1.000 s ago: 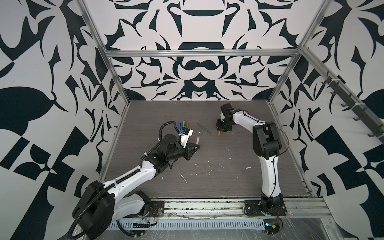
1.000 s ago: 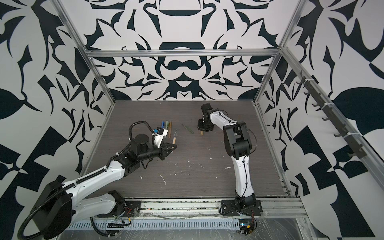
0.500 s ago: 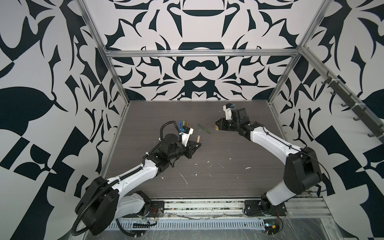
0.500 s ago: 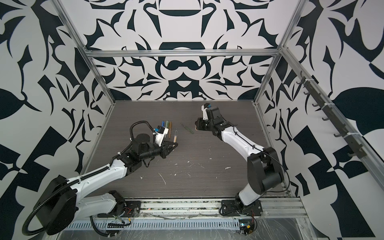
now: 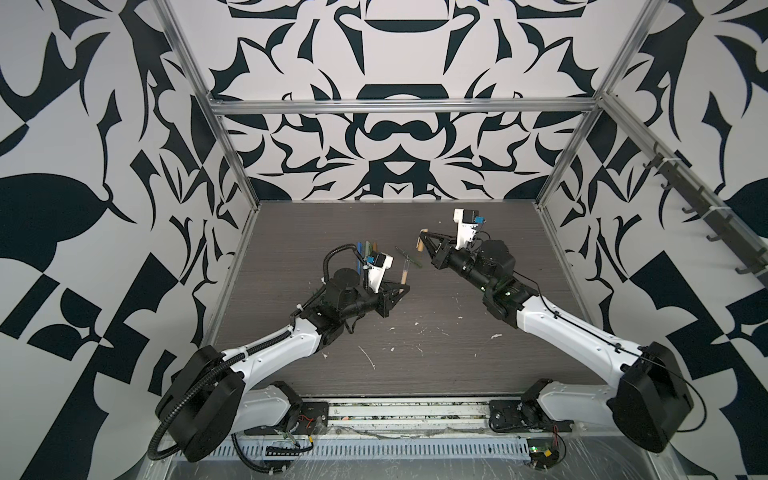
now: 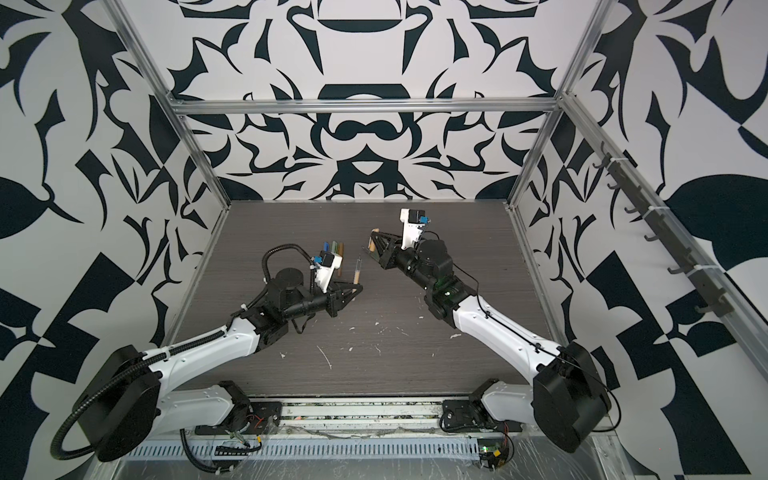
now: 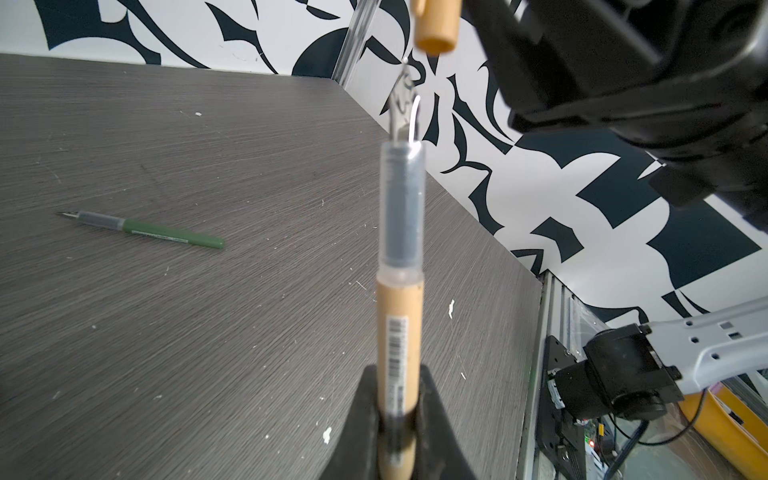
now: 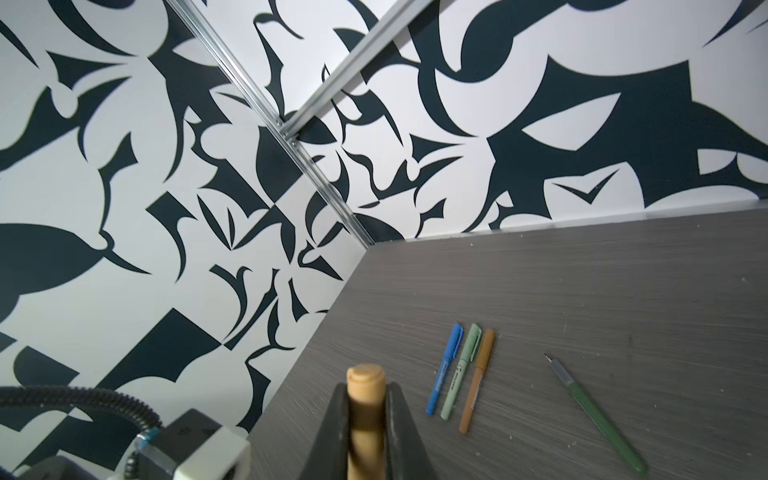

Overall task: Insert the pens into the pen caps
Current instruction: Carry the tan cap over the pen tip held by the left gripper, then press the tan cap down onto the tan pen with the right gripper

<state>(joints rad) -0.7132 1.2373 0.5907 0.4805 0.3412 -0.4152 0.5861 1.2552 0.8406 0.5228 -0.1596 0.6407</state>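
Above the table (image 5: 291,232), left tool (image 7: 401,419) clamping tan pen (image 7: 400,332), clear dark-cored front, right tool (image 8: 366,415) gripping tan cap (image 8: 365,380).

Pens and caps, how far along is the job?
Done: the blue pen, light green pen and ochre pen lie side by side, looking capped. In hand: the left jaws grip the tan pen, the right jaws the tan cap, tip just short of the cap's opening. Left: seat that cap, then the dark green pen, lying uncapped; I can't spot its cap.
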